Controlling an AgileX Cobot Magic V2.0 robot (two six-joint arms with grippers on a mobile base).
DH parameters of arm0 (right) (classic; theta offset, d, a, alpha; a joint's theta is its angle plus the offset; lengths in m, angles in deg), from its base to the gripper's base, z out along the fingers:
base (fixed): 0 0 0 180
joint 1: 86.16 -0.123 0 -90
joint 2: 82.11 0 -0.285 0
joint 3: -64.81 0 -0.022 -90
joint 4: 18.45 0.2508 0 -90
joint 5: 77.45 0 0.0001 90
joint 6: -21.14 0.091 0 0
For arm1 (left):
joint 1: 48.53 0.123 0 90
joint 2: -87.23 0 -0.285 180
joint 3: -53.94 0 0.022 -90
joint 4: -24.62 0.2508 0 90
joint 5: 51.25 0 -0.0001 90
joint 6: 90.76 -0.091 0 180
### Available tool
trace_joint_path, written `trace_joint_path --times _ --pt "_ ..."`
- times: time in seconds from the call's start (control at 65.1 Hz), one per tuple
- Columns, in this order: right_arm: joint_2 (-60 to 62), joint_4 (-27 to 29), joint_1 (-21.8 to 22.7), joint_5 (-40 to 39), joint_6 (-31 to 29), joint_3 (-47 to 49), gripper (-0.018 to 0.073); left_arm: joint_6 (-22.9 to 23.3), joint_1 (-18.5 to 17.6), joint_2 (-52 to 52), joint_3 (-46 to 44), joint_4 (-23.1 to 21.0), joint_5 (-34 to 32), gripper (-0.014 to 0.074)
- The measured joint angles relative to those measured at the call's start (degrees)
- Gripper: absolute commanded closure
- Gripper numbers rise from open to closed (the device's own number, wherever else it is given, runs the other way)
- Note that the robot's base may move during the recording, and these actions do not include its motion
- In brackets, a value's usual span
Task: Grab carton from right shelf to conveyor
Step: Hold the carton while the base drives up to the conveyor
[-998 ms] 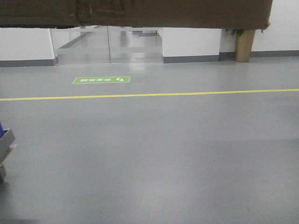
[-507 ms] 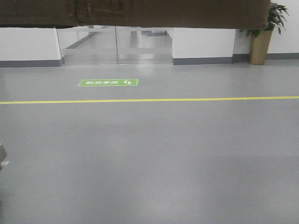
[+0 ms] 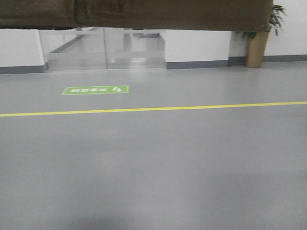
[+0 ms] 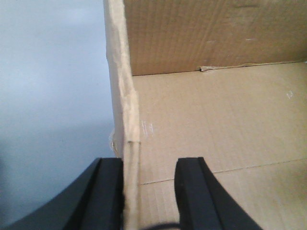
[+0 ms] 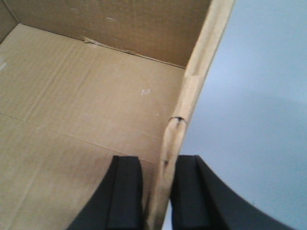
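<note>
Each gripper [image 4: 146, 191] [image 5: 156, 191] pinches a carton [image 4: 216, 124] wall over open floor [image 3: 153, 163].

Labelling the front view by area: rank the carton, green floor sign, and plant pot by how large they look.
1. Carton, though nearness to the camera inflates it.
2. Green floor sign.
3. Plant pot, close to the sign's area.

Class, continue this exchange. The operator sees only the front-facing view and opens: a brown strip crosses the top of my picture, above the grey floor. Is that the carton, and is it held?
Observer: Yes. The left gripper has its jaws astride one wall of the carton, with a gap beside the inner jaw.
Operator: And the right?
Observer: The right gripper has its jaws tight on the opposite wall.
Operator: Anything inside?
Observer: The wrist views show only bare cardboard.
</note>
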Motion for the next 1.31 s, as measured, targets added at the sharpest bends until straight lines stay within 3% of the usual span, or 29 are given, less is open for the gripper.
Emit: trace_joint_path --times 1.305 --pt "0.0 0.0 -0.09 -0.43 0.0 0.0 0.0632 0.0 0.0 0.0 0.0 0.55 0.0 0.0606"
